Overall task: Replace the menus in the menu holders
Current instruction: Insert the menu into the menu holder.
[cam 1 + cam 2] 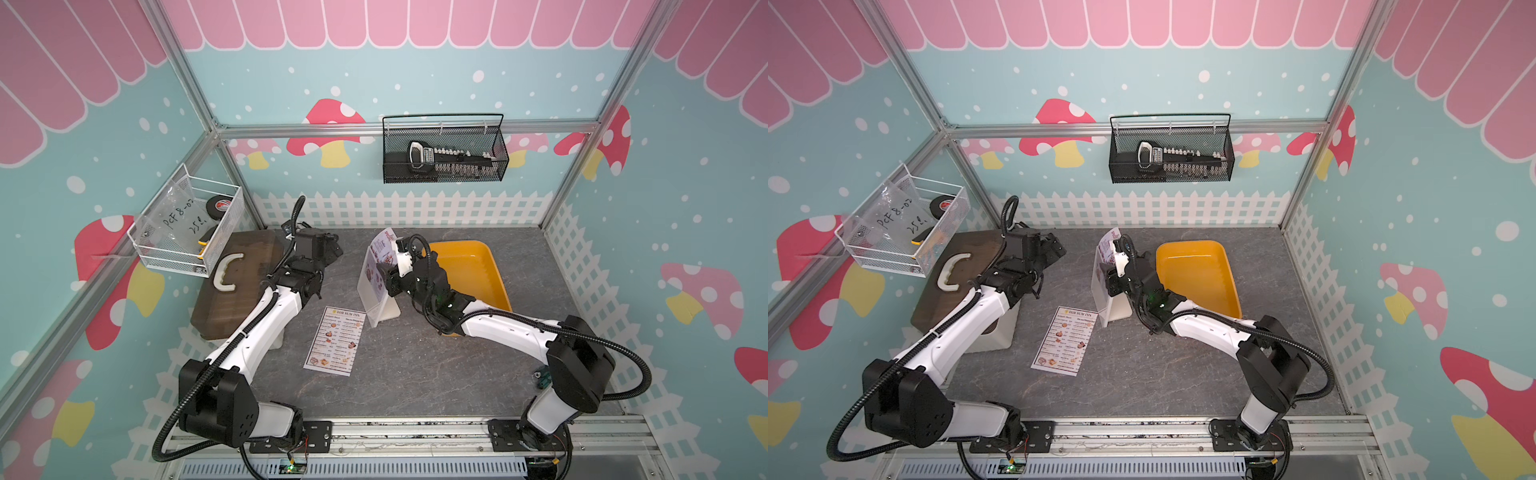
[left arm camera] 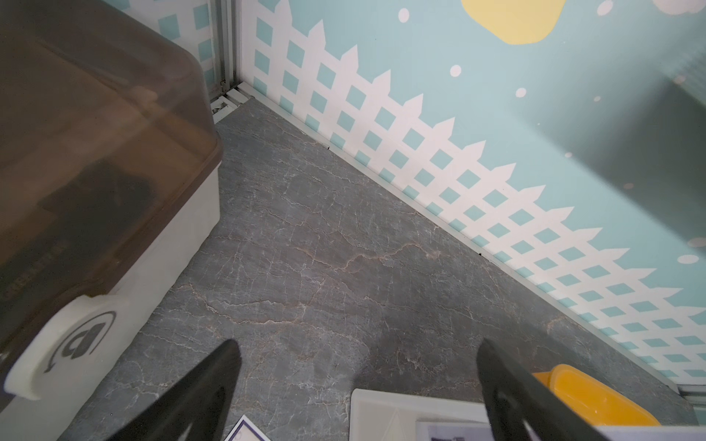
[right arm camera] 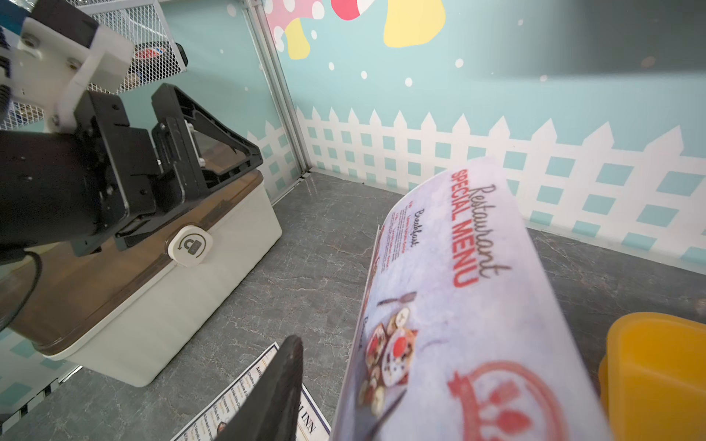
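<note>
At mid-counter [image 1: 415, 374], just beside the yellow tray [image 1: 496, 270]: SPECIAL MENU sheet [image 1: 380, 249] standing in the menu holder [image 1: 384, 316], top curled over. Right pincer [image 1: 390, 276] at it, one finger [image 3: 279, 382] clear of the paper, the other hidden; part open, not clenched. Left pincer [image 2: 359, 343] released, empty. DIM SUM INN menu [image 1: 336, 347] flat, just beside the holder's foot. Risk of creasing the sheet or tipping the holder through a crooked pull.

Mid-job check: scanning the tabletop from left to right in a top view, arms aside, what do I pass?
In a top view: brown-lidded box → DIM SUM INN menu, lying flat → menu holder, with the special menu poking above it → yellow tray.
</note>
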Robot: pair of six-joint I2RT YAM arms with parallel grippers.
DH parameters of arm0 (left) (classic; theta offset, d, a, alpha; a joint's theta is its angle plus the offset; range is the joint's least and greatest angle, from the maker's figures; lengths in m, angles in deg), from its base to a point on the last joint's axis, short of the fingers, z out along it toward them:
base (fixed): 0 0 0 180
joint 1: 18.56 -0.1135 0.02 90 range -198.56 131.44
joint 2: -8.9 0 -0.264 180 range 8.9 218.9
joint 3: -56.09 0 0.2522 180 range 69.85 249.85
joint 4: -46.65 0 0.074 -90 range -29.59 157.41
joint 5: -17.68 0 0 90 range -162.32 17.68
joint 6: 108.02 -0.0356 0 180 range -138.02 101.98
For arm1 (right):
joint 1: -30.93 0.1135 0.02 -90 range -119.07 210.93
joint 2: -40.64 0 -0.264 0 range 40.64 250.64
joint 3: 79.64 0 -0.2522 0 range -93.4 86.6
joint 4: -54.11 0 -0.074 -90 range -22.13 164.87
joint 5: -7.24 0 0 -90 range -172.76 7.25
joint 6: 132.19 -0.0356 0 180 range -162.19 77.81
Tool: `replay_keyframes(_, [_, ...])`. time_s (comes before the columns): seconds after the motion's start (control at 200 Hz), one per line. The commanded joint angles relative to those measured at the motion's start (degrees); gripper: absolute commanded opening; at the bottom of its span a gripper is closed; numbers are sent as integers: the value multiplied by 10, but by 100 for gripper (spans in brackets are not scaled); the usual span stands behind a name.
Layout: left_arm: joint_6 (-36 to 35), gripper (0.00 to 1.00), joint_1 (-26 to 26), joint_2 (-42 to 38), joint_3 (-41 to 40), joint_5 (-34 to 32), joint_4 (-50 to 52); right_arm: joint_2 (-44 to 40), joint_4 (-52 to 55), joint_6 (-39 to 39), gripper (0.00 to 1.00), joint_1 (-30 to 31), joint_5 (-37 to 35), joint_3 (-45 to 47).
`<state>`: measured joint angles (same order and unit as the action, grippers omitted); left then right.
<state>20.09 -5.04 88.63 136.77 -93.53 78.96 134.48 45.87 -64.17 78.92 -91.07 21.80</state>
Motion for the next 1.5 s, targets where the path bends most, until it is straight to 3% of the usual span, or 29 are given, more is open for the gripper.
replay_keyframes(0.0, [-1,97,-1,7,7,-4,-5,-32,13,14,43,-6,-12,-1])
replay_keyframes(0.165, [-1,97,3,8,8,-6,-5,-34,21,6,42,-22,7,-6])
replay_keyframes(0.4, [-7,97,3,8,12,-11,-4,-22,44,-4,27,-23,52,-21])
replay_keyframes(0.605, [-8,97,3,11,18,-9,-3,-30,45,-24,22,-23,71,-9])
replay_keyframes(1.056, [-12,97,4,12,28,-14,1,-6,50,-45,21,-20,90,3])
replay_keyframes(1.491, [-9,97,4,10,24,-14,1,-9,88,-6,31,-30,72,-38])
